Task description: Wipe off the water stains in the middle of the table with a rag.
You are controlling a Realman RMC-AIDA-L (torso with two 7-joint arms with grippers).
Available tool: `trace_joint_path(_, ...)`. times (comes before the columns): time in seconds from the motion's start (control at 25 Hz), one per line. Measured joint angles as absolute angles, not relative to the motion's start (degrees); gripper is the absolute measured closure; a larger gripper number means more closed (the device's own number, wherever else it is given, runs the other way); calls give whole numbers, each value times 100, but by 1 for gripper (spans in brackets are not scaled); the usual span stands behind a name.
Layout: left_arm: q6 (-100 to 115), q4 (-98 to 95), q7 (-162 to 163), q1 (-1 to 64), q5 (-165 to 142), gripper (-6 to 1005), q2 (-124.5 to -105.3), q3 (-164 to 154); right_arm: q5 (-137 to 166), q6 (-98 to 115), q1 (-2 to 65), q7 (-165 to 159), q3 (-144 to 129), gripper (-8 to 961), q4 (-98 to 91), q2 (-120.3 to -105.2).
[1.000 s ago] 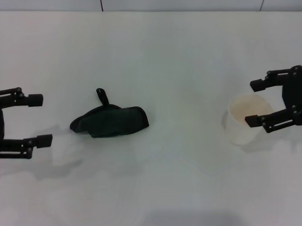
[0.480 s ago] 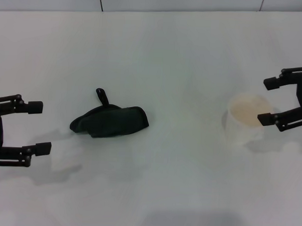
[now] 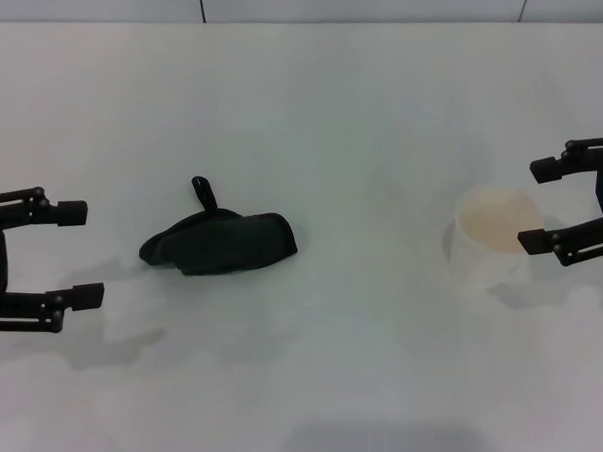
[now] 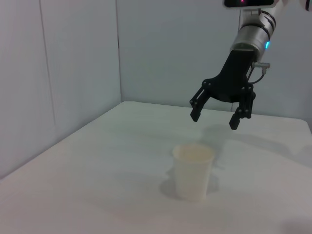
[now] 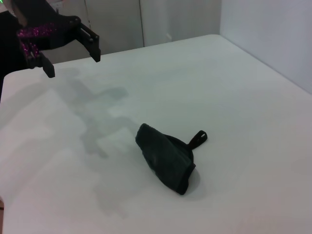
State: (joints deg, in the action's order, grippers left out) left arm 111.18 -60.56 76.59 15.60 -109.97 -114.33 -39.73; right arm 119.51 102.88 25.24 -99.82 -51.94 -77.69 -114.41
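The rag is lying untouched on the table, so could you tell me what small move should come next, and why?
Probably bring the left gripper toward the rag: it is open, empty, and the nearer one. The right gripper hangs open beside the paper cup.

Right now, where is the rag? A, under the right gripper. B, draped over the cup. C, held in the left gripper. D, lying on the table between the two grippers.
D: the rag lies bunched on the table, apart from the open left gripper on one side and from the cup and the open right gripper on the other.
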Motion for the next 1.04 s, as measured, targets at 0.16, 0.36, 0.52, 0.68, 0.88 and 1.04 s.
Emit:
trace_joint_path(0.16,11118,-6054,7615,1578,-10981,152,-11458,-3972,11955,10279,2537,-9984,-5185,84,-7773,-11420)
trace_joint_path(0.36,11118,-6022,7616,1627,-10979,152,-11471,-3973,11982,10232,2563,-9990,-5110,84,-7753,-11405)
trace_joint_path(0.52,11118,-6019,7636,1634,-10977,152,-11471,-3972,11984,10209,2576,-9985,-5052,84,-7761,-11391)
trace_joint_path(0.68,11107,-6016,7645,1643,-10977,152,-11478,-3973,11965,10209,2584,-9962,-5053,85,-7776,-11389)
trace_joint_path(0.88,11104,-6012,7657,1652,-10999,152,-11483,-3980,11912,10204,2587,-9911,-5054,85,-7792,-11428)
trace_joint_path(1.04,11086,-6011,7661,1652,-11015,152,-11501,-3987,11902,10206,2614,-9909,-5054,85,-7815,-11444)
